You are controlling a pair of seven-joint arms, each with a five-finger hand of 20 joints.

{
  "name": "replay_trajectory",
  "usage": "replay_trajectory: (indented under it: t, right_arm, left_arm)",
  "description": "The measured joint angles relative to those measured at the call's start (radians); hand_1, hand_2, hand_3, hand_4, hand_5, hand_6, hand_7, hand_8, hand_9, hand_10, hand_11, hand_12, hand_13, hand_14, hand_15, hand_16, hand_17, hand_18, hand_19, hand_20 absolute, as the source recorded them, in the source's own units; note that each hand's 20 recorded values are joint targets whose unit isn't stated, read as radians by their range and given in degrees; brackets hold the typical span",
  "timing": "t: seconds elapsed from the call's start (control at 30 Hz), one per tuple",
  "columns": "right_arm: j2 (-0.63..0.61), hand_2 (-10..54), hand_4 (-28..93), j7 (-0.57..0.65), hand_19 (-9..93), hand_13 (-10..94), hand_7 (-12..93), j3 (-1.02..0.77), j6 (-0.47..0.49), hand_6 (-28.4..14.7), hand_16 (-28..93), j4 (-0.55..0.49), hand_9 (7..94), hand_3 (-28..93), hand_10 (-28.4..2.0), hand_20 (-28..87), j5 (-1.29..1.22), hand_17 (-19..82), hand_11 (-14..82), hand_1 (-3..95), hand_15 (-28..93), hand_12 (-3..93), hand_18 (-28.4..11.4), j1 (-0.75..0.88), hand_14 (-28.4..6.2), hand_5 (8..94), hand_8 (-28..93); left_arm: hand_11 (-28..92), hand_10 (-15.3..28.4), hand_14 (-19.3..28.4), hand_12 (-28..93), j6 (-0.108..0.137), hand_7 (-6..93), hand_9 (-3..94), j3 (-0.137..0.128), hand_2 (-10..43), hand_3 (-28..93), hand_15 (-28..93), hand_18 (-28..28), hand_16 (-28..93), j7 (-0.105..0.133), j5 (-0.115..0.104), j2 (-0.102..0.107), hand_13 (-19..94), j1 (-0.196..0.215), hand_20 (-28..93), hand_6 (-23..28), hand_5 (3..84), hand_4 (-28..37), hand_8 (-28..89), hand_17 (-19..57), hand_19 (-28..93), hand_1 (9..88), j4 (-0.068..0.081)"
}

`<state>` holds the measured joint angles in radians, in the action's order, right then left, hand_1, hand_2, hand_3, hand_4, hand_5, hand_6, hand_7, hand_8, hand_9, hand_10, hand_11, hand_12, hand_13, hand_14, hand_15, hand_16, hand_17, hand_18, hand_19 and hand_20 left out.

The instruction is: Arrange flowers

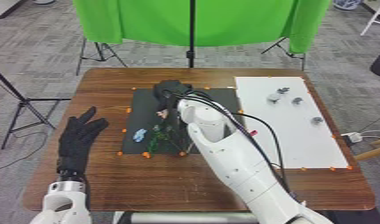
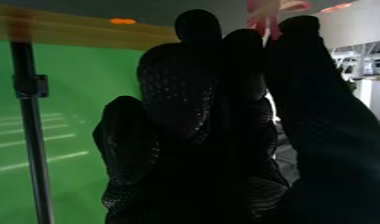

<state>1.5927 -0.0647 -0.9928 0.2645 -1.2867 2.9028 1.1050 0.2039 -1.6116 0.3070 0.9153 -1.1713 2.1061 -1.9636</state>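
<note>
In the head view my right hand (image 1: 170,91) is over the far part of the black mat (image 1: 144,102), beside a pink flower (image 1: 162,114). A blue flower (image 1: 139,135) and green stems (image 1: 154,145) lie on the mat nearer the robot. My left hand (image 1: 78,134) is held above the table's left side, fingers straight and holding nothing. In the right wrist view my right hand (image 2: 226,115) has its fingers curled, and the pink flower (image 2: 260,19) shows at the fingertips, between them and the thumb. How much of its stem they cover is hidden.
Right of the mat lies a white board (image 1: 273,145) with several small grey pieces (image 1: 317,120) on it. Orange markers (image 1: 146,155) line both. Black cables run along the right arm. Past the table's far edge stand a green backdrop (image 1: 195,22) and a black pole (image 1: 192,50).
</note>
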Motion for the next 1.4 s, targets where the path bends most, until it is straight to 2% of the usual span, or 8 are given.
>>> replay_trajectory:
  t: [0.07,0.27,0.37,0.67,0.97,1.07,1.2,1.4]
  right_arm:
    - [0.0,-5.9,-18,0.0,93,86,58,0.002,-0.006,3.2,33,0.0,77.1,50,-10.1,51,-0.001,57,20.0,54.4,54,24.5,-11.5,0.002,-2.7,61.4,23]
    - [-0.001,-1.9,-15,-0.003,93,85,29,0.006,0.001,1.6,33,-0.001,76.3,51,-11.1,51,-0.001,56,18.7,54.2,54,20.9,-11.9,0.002,-3.4,74.9,16]
    - [-0.002,1.2,-13,-0.005,93,84,21,0.006,0.014,1.3,33,-0.003,76.0,50,-11.5,50,0.0,55,17.6,53.0,53,20.0,-12.1,0.003,-3.8,76.2,14]
    - [-0.004,16.1,-13,-0.024,93,82,18,-0.005,0.045,2.8,33,-0.005,71.9,56,-13.3,50,-0.012,54,14.9,35.0,53,19.3,-13.9,0.003,-6.4,70.4,-9]
    - [-0.043,10.3,-12,0.003,91,77,16,0.029,0.053,1.2,32,-0.045,67.0,54,-14.6,50,-0.069,49,14.0,31.2,53,19.4,-16.1,-0.015,-8.9,63.2,-9]
    - [-0.113,7.3,-12,0.103,90,76,16,0.096,0.054,0.9,31,-0.131,67.1,55,-14.7,50,-0.234,49,14.4,31.6,53,19.6,-16.3,-0.038,-9.2,62.3,-8]
    - [-0.243,4.7,-12,0.246,91,77,15,0.111,0.0,0.8,31,-0.33,70.6,54,-14.9,50,-0.51,50,18.3,33.3,55,21.4,-15.6,-0.055,-9.0,62.4,-8]
    - [-0.438,0.2,-12,0.294,93,83,16,-0.102,-0.133,1.1,32,-0.565,78.8,55,-14.0,50,-0.578,55,24.1,34.3,57,24.0,-14.0,-0.025,-6.5,67.0,-7]
  left_arm:
    - [21,13.9,16.4,17,0.0,8.9,46.9,0.0,5.0,62,21,14.1,7,0.0,0.0,0.0,38,-0.001,26,3.7,43.0,-28.3,-4,5.6,10,14.3,0.0]
    - [21,13.9,16.5,17,0.0,8.9,46.8,0.0,4.9,62,21,14.2,7,0.001,0.0,0.0,38,-0.001,26,3.7,42.9,-28.3,-4,5.5,10,14.5,0.0]
    - [21,14.0,16.5,17,0.0,8.9,46.8,0.0,4.8,62,21,14.1,7,0.001,0.0,0.0,38,-0.001,26,3.8,42.9,-28.3,-4,5.6,10,14.4,0.0]
    - [21,13.9,16.4,17,0.0,9.1,46.9,-0.001,4.8,62,21,14.1,7,0.002,0.0,-0.001,38,0.0,26,3.7,43.0,-28.3,-4,5.6,10,14.5,0.0]
    - [21,13.9,16.4,17,0.0,9.1,46.9,-0.003,5.0,62,21,14.2,7,0.003,0.0,-0.005,38,0.007,26,3.8,43.1,-28.3,-4,5.5,10,14.7,-0.002]
    - [21,13.9,16.4,17,0.0,9.0,46.9,-0.004,5.0,62,21,14.2,7,0.003,0.0,-0.008,38,0.01,26,3.8,43.0,-28.3,-4,5.4,10,14.5,-0.002]
    - [21,13.9,16.5,17,0.003,9.0,46.9,-0.006,4.6,63,21,14.1,7,0.002,0.0,-0.01,38,0.011,26,3.7,43.0,-28.3,-4,5.5,10,14.4,-0.002]
    - [21,13.8,16.4,17,0.004,9.1,46.9,-0.018,4.4,63,21,14.1,7,0.003,0.001,-0.01,38,0.018,26,3.7,43.0,-28.3,-4,5.6,10,14.6,-0.008]
